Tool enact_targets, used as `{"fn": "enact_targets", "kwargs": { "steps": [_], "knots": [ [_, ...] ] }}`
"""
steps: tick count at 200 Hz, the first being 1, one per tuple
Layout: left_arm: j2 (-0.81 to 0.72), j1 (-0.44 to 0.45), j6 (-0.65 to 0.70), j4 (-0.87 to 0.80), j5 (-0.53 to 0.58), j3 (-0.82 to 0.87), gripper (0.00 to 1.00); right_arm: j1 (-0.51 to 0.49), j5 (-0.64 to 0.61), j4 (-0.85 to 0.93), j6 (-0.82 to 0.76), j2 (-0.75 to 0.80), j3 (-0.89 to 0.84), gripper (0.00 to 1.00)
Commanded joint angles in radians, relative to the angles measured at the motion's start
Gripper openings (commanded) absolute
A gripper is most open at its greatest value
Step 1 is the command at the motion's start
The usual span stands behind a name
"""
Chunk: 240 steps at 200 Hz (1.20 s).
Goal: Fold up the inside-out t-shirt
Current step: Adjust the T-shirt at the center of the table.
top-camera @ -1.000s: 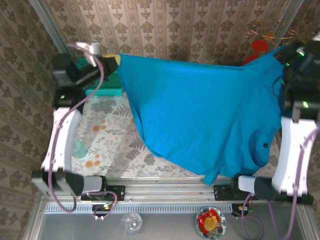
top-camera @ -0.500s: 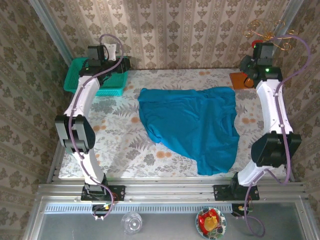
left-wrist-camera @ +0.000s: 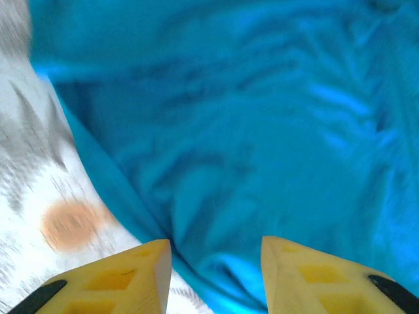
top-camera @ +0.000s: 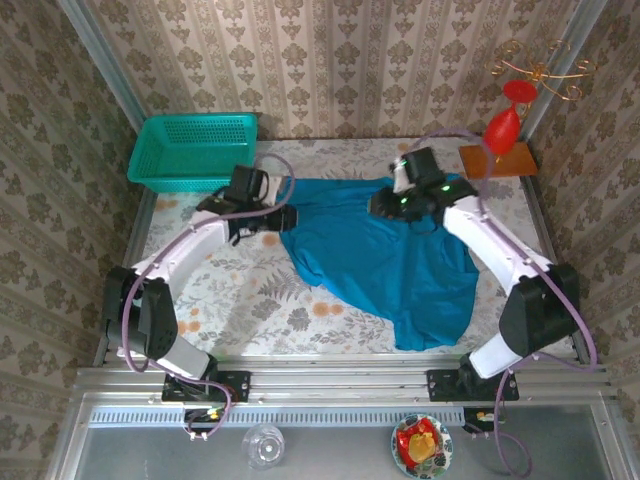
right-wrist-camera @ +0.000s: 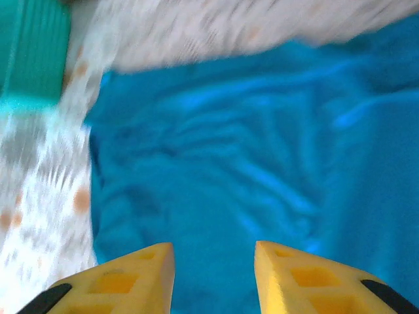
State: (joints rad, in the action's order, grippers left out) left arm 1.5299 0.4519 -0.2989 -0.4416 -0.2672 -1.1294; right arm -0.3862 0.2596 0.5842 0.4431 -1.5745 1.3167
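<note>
Under both my tools lies the plain bright blue short-sleeved fabric t-shirt, spread out w/ soft wrinkles on the floral-patterned table. The cloth runs from between the two tools toward the near right, ending in a point close to the table's near edge.

My left tool sits at the t-shirt's far left corner. In the left wrist view the left tool has its yellow fingers apart w/ nothing between them, so it's open. The t-shirt edge runs diagonally down into the gap: left finger over bare table by an orange flower print, right finger over blue cloth.

My right tool is over the far part of the t-shirt, facing the left tool, w/ blue cloth between them. In the right wrist view the right tool is also parted and empty, i.e. open, w/ the t-shirt below and ahead of it. Pic is blurred.

The teal plastic mesh basket stands beyond my left tool at the far left corner, apart from the t-shirt. A red teardrop ornament on a gold wire stand is beyond my right tool, far right.
</note>
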Motion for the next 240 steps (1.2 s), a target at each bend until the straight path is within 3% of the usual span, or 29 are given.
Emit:
{"fn": "enact_targets", "kwargs": {
  "steps": [1,26,42,57,81,103,140,170,206,240],
  "knots": [
    [-0.04,0.052,-0.152,0.04,0.063,0.096,0.42,-0.11,0.081,-0.1,0.033,-0.073,-0.054,0.44],
    [-0.062,0.118,-0.274,0.152,0.11,0.226,0.45,-0.21,0.07,-0.132,0.043,-0.184,-0.064,0.46],
    [-0.058,0.149,-0.331,0.204,0.109,0.27,0.47,-0.251,0.064,-0.148,0.039,-0.242,-0.058,0.53],
    [-0.039,0.165,-0.362,0.224,0.099,0.285,0.48,-0.271,0.051,-0.156,0.042,-0.284,-0.056,0.59],
    [-0.006,0.174,-0.384,0.23,0.085,0.293,0.48,-0.275,0.069,-0.171,0.048,-0.321,-0.059,0.59],
    [0.02,0.176,-0.396,0.251,0.074,0.305,0.48,-0.275,0.054,-0.153,0.045,-0.343,-0.054,0.48],
    [0.076,0.18,-0.407,0.297,0.015,0.31,0.44,-0.267,0.01,-0.129,0.066,-0.333,-0.056,0.0],
    [0.071,0.18,-0.405,0.296,0.024,0.327,0.33,-0.234,-0.08,-0.104,0.118,-0.283,-0.081,0.0],
    [0.023,0.147,-0.377,0.273,0.039,0.354,0.0,-0.188,-0.122,-0.093,0.147,-0.23,-0.123,0.0],
    [-0.087,0.048,-0.305,0.199,0.045,0.362,0.0,-0.174,-0.076,-0.109,0.16,-0.198,-0.147,0.0]
  ]
}}
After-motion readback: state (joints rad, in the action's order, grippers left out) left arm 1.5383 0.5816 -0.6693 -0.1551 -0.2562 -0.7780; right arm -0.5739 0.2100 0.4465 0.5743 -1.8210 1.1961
